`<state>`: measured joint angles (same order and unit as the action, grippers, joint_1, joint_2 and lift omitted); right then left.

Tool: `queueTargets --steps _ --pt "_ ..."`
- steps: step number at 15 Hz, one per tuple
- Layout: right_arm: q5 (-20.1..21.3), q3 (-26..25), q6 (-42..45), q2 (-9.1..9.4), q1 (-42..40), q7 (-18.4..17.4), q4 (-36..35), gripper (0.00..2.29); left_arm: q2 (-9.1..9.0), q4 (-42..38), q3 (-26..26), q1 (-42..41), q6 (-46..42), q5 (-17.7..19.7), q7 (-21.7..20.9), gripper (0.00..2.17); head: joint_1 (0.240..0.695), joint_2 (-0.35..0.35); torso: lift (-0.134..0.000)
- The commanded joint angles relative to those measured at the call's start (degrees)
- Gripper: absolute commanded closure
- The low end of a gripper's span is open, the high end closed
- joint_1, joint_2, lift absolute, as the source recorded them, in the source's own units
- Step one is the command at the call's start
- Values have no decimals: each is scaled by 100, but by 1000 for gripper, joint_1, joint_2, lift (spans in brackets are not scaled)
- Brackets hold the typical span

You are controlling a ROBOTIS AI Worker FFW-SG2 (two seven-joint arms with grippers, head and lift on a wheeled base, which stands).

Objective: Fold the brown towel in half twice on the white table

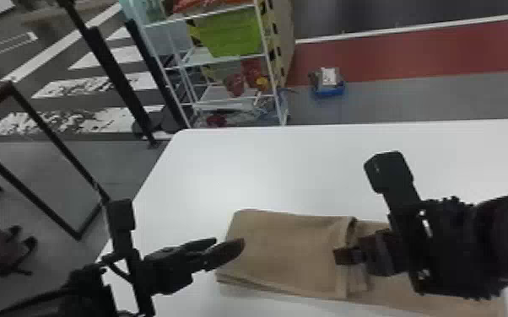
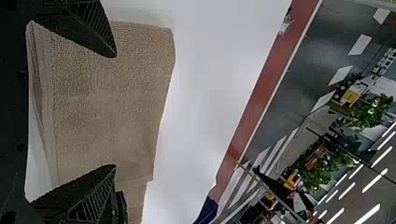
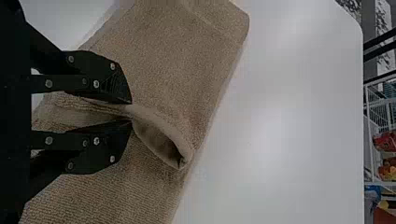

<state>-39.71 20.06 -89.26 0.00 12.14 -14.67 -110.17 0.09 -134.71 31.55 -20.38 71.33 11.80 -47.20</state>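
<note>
Brown towel (image 1: 291, 248) lies layered on white table (image 1: 266, 168), raised fold clamped between fingers of right gripper (image 1: 344, 256). Left gripper (image 1: 230, 243) at towel's left end, fingers spread, nothing between them; contact unclear. Wide stretch between towel and table's far edge; left edge nearer. Beyond, wire rack (image 1: 272, 71) holds green bin (image 1: 236, 33), contents unclear, and red items (image 1: 235, 84). Blue tray (image 1: 329, 92) on floor holds something white.
</note>
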Motion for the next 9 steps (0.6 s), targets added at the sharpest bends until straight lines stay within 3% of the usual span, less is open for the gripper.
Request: queueTargets --steps 1,6,9 --pt "-2 -28 -82 5 -115 -1 -251 876 -24 -3 0 -10 0 -2 0 36 695 350 -124" --pt "-107 -432 -82 5 -396 17 -1059 876 -24 -3 53 -10 0 -2 0 36 695 350 -124" --pt "-450 -872 -82 5 -475 17 -1437 876 -24 -55 35 -10 0 -28 18 36 695 350 -124"
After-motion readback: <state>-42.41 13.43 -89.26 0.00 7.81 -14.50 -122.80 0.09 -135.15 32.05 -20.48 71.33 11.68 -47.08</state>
